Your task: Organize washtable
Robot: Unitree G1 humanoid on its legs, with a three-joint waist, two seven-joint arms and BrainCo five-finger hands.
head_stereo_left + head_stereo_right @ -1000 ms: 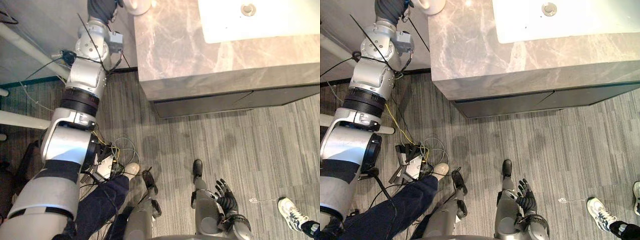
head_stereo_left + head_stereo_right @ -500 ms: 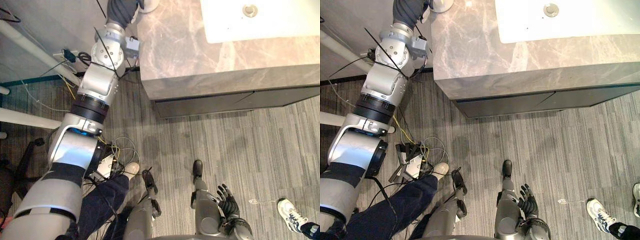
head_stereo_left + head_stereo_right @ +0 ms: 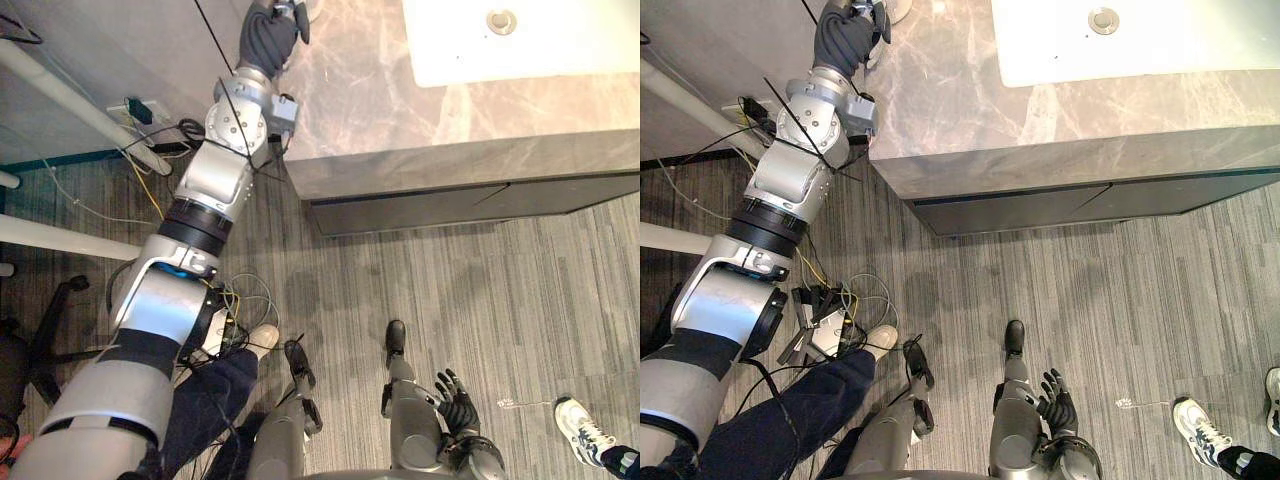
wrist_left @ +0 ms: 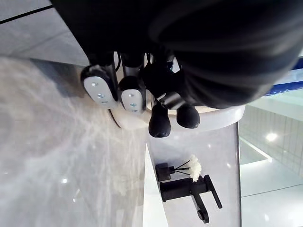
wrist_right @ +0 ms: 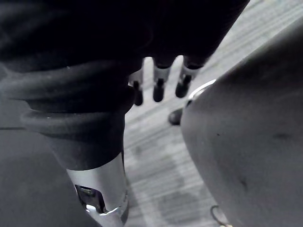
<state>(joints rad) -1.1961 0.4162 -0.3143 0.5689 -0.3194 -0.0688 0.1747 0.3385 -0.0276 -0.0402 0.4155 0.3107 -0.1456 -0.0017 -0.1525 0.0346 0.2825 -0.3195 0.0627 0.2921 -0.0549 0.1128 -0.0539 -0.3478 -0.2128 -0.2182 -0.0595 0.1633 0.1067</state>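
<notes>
The grey marble washtable [image 3: 380, 90] fills the upper right, with a white sink basin [image 3: 520, 45] set into it. My left arm reaches up to the table's far left corner. My left hand [image 3: 268, 38] is there, its fingers [image 4: 100, 88] curled against a white round dish [image 4: 213, 116] that stands on the marble. The dish peeks out past the hand at the upper edge [image 3: 897, 10], mostly hidden. My right hand [image 3: 455, 392] hangs low by my side, fingers spread and holding nothing.
A black faucet [image 4: 191, 190] and a small black holder with white flowers [image 4: 166, 171] stand further along the table. A dark cabinet front [image 3: 470, 200] runs under the top. A person's blue trouser leg [image 3: 205, 405] and another shoe [image 3: 580, 427] are on the striped floor.
My left arm has swung right toward the table. The hand and the white dish have shifted from the table's left edge further onto the marble. The right hand has stayed low.
</notes>
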